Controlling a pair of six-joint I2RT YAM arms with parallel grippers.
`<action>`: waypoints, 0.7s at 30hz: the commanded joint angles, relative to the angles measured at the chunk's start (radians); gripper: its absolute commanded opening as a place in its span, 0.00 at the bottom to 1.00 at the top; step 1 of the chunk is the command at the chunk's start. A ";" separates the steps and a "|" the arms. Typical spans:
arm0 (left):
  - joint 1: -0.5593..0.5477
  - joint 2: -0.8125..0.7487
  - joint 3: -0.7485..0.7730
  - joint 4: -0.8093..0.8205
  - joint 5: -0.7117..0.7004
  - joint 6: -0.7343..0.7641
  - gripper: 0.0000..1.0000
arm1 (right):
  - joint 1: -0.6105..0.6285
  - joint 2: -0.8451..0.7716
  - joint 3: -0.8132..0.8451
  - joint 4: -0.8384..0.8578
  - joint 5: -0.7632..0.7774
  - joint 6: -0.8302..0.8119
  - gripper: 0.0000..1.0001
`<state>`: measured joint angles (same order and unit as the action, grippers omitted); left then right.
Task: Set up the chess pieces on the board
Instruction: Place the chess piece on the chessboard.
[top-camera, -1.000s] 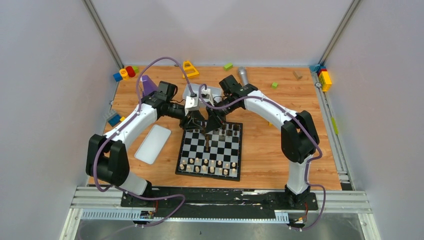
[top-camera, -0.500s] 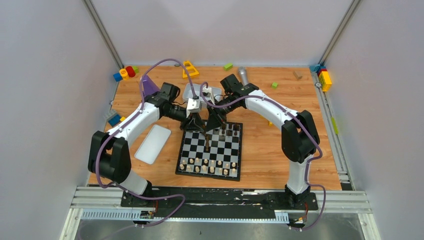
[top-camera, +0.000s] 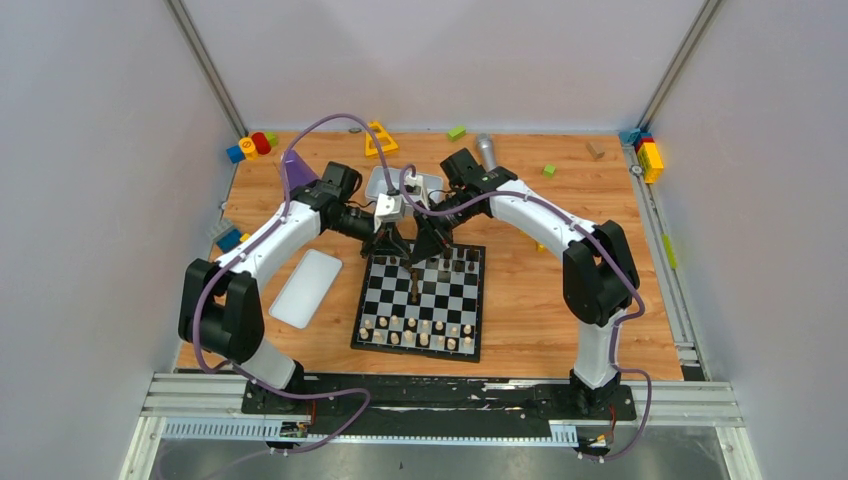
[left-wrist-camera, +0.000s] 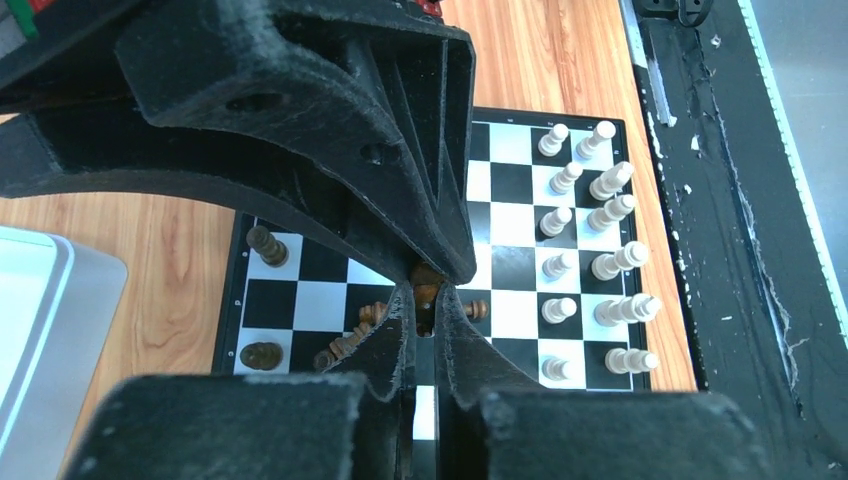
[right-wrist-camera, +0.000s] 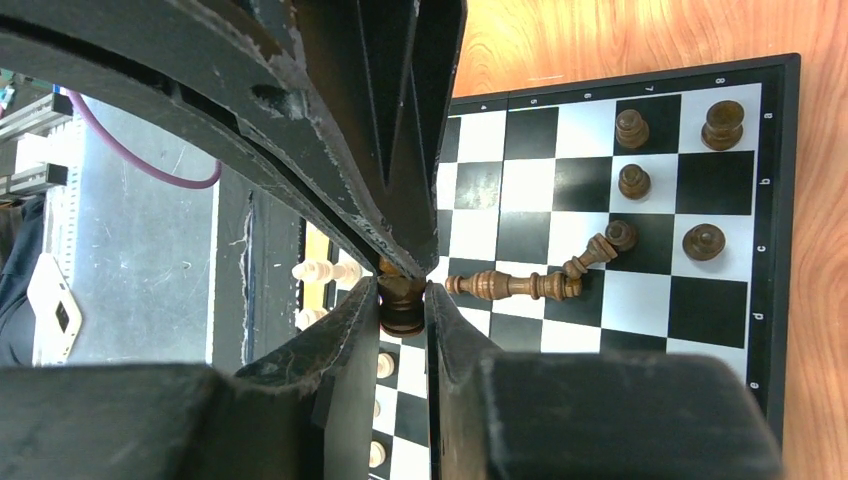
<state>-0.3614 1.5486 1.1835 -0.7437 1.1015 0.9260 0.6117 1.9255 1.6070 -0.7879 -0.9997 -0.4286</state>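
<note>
Claw L (left-wrist-camera: 426, 297), claw R (right-wrist-camera: 403, 292): same dk piece (right-wrist-camera: 402, 310)

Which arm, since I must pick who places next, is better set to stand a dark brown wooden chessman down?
Left, probably. The right claw is shut on a dark brown wooden chessman, plainly gripped. The left claw is closing on the same piece to take it over, above toppled dark chessmen on the black-and-white checkered chessboard.

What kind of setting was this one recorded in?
Most likely a lab robot workcell: plain grey panels on aluminium framing enclose a wooden tabletop, with a chessboard and scattered toy blocks as props.
</note>
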 joint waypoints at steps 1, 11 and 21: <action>-0.016 0.011 0.045 -0.029 0.030 0.016 0.00 | -0.005 -0.036 0.027 0.039 -0.029 0.006 0.04; -0.016 0.006 0.095 -0.017 -0.078 -0.056 0.00 | -0.090 -0.100 0.000 0.045 0.004 0.037 0.43; -0.017 0.119 0.276 -0.110 -0.405 -0.127 0.00 | -0.216 -0.231 -0.114 0.045 0.044 0.018 0.50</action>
<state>-0.3729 1.6215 1.3693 -0.7925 0.8585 0.8352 0.4290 1.7683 1.5284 -0.7654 -0.9615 -0.3958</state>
